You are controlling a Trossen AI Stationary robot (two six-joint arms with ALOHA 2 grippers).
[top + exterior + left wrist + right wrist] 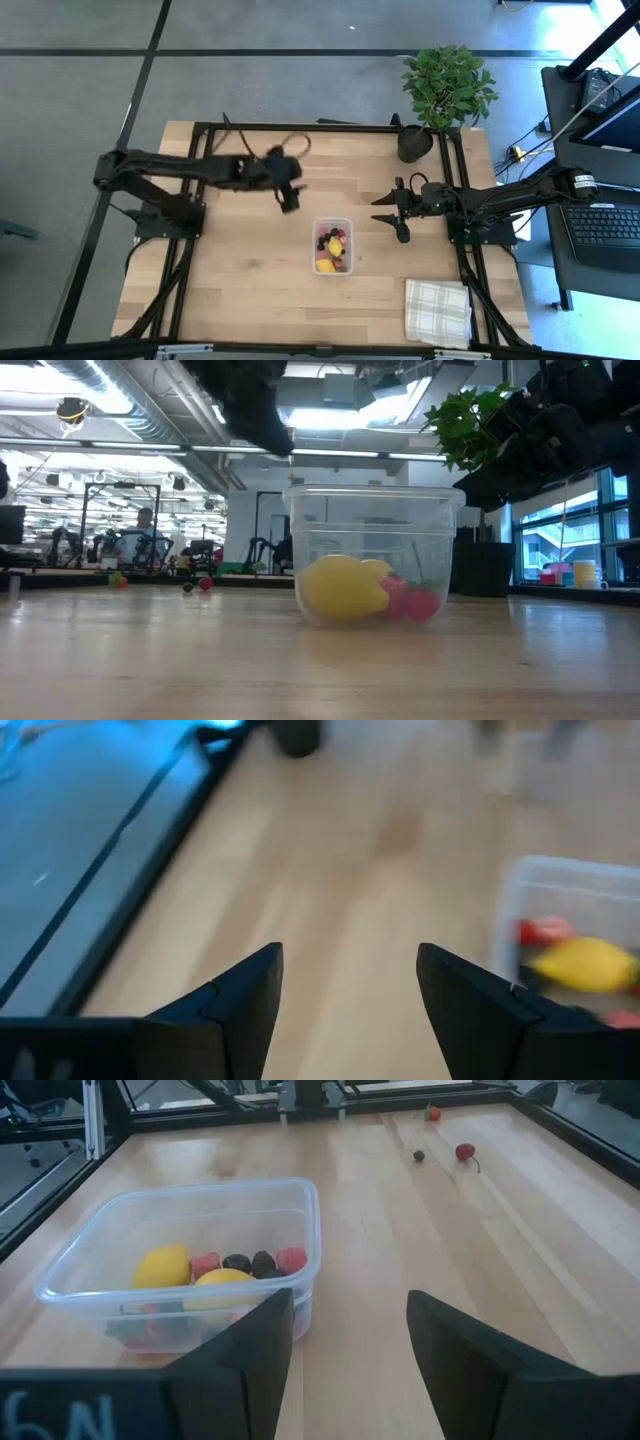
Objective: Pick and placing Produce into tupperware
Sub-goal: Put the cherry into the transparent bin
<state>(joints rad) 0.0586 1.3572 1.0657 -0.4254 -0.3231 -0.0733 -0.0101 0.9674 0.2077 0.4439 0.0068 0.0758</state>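
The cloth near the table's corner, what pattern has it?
The cloth is white with a checked pattern, clearest in the high view.

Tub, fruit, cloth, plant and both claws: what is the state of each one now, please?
Tub: upright, no lid, partly filled.
Lemons: two, inside the tub.
Berries: several red and dark ones, inside the tub.
Loose berries: three, still on the table.
Cloth: folded, flat on the table.
Plant: upright in its pot.
Left claw: open, empty.
Right claw: open, empty, beside the tub.
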